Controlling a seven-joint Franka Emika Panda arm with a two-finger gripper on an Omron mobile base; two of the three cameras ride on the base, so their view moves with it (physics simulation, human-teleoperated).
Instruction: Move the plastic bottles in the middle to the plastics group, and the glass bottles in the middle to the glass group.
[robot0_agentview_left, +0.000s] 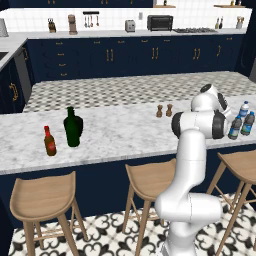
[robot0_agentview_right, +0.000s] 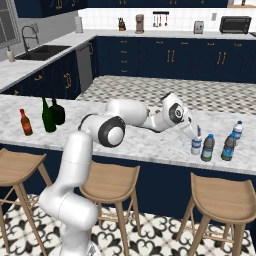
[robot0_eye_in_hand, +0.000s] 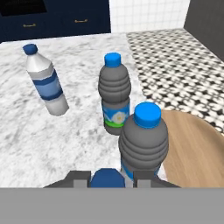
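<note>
While 3 water bottles (robot0_agentview_right: 207, 148) crowd alongside, the gripper (robot0_agentview_right: 196, 140) straddles a blue-capped bottle (robot0_eye_in_hand: 105, 178), grip unclear.

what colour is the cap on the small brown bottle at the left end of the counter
Red. The small brown bottle shows its cap best in the left base view.

The desk (robot0_agentview_right: 150, 142) is showing a smooth, pale grey-veined marble top, and the stools (robot0_agentview_left: 42, 197) beneath it are looking like matt light wood. Some of the water bottles (robot0_eye_in_hand: 114, 94) are appearing as ribbed grey plastic with smooth blue caps, while the green bottles (robot0_agentview_right: 48, 117) and the small brown bottle (robot0_agentview_left: 49, 142) are looking like dark glass. The robot arm (robot0_agentview_left: 192, 150) is wearing a smooth white shell with dark joints.
</note>
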